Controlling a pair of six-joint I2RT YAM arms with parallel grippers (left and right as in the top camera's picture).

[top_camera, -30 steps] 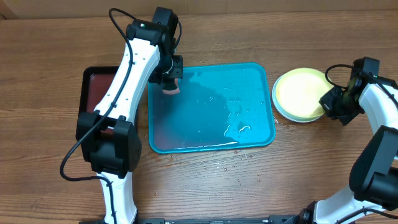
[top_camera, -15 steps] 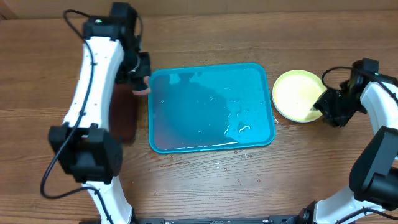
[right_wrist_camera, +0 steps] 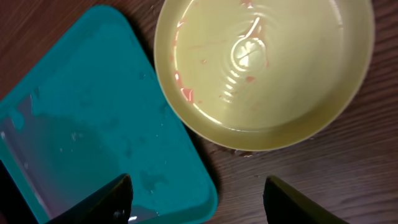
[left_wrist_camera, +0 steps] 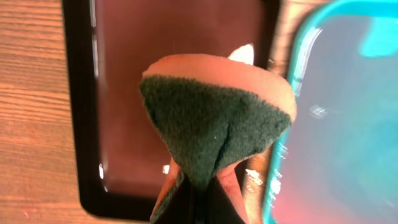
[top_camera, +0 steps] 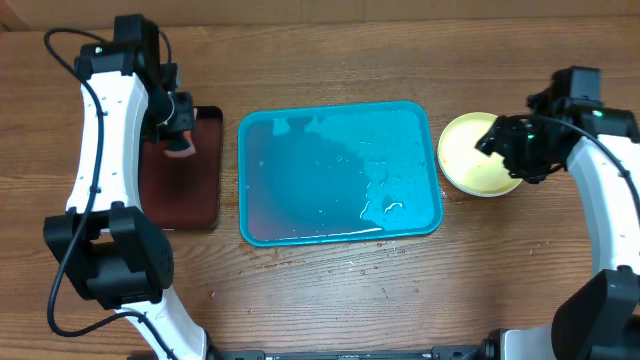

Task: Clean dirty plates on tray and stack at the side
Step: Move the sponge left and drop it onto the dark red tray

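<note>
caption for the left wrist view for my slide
Left hand pinching a folded sponge over the black tray, beside the blue tray

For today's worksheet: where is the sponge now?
Overhead, far left: the sponge hangs in the left gripper above the black tray, beside the blue tray.

The tray point(top_camera: 300, 190) is cyan, the plate point(top_camera: 465, 155) yellow-green, the sponge point(left_wrist_camera: 211, 118) dark green.

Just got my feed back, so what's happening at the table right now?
The left gripper is shut on the sponge, holding it over the black tray. The right gripper hangs open above the yellow-green plate, which sits beside the wet blue tray. No plates are on that tray; the plate shows faint pink traces.
</note>
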